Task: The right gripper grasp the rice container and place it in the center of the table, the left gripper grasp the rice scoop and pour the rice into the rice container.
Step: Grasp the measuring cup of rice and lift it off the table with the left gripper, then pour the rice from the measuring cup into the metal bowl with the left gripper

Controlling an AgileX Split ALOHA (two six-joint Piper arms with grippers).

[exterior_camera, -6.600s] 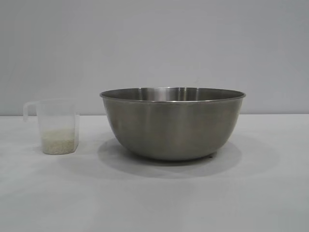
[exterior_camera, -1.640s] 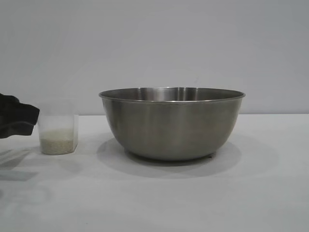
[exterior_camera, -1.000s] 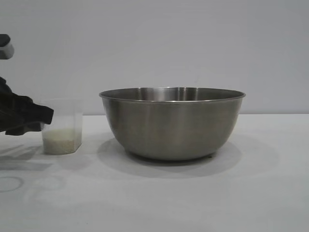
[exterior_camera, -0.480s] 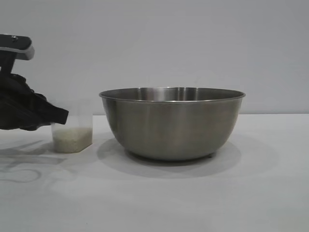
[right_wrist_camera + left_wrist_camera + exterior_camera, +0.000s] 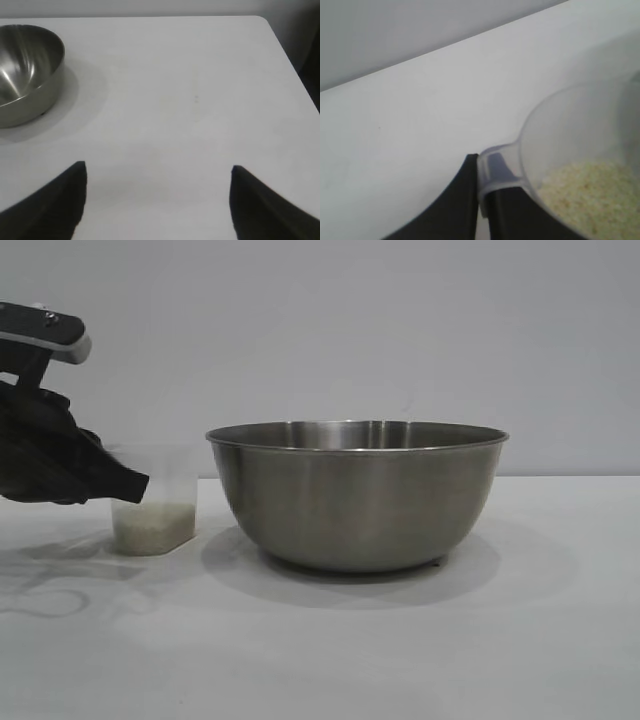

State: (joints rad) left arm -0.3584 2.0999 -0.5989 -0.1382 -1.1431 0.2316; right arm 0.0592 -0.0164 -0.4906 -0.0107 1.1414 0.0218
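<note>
Slid rightward with the scoop [image 5: 154, 515] toward the steel bowl [image 5: 357, 495] mid-worktop [image 5: 560, 640], left claw [image 5: 128, 485] now clamped shut on its handle; best lifted level, rice [image 5: 585, 192] kept low, then tipped over the rim; right claw [image 5: 157, 200] parked, spread wide, holding nothing.

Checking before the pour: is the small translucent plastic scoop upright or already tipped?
Upright. The small translucent plastic scoop stands flat on the white table, its off-white rice lying level at the bottom, none spilled.
</note>
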